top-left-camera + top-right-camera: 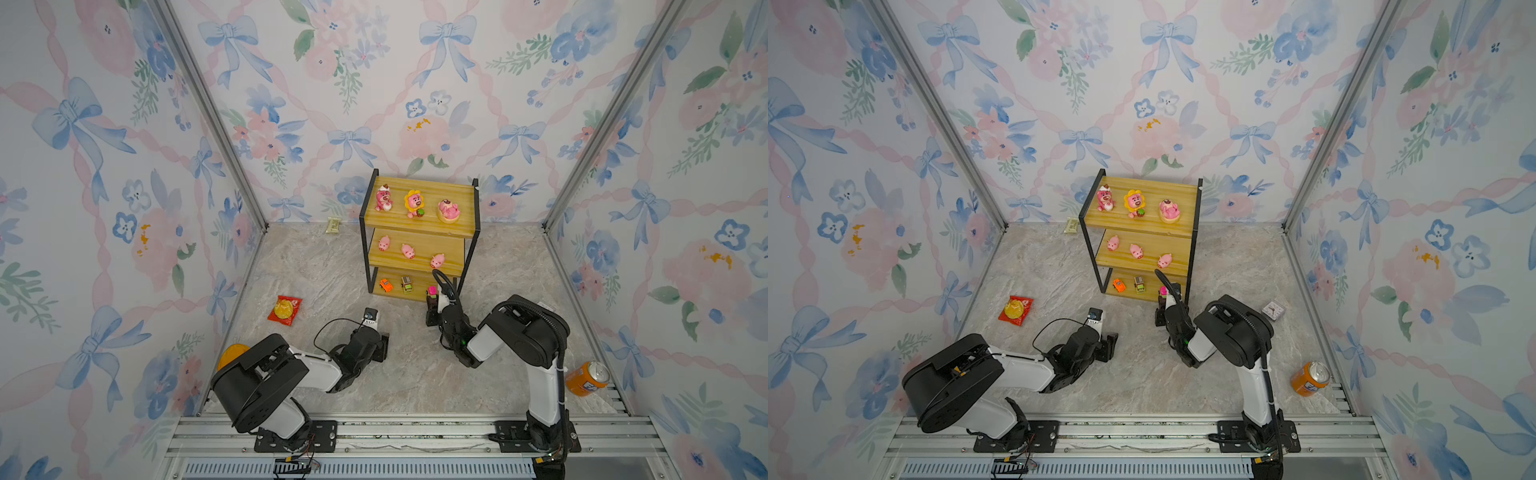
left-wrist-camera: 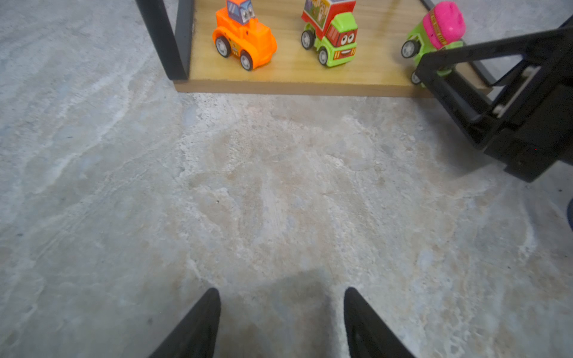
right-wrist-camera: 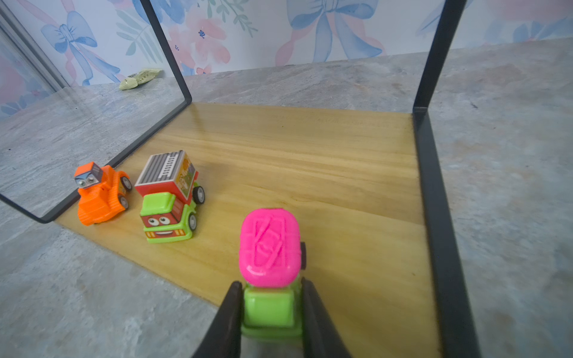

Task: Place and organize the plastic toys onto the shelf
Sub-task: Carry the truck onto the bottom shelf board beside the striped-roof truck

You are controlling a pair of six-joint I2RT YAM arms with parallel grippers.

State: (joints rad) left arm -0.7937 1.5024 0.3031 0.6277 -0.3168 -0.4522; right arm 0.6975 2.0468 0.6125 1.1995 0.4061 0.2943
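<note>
Seat the pink car
Your right gripper [image 3: 270,283] pinches the pink car [image 3: 269,245] at the board's [image 3: 310,161] front-right corner; set wheels flat before you release.

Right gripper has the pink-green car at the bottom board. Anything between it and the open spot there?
Nothing visible. The right gripper holds the pink-green car over bare wood of the bottom board; the green truck stands apart on one side, the black frame post apart on the other.

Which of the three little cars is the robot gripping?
The pink-and-green car, pinched in the right gripper; the orange car and the green truck stand untouched beside it.
</note>
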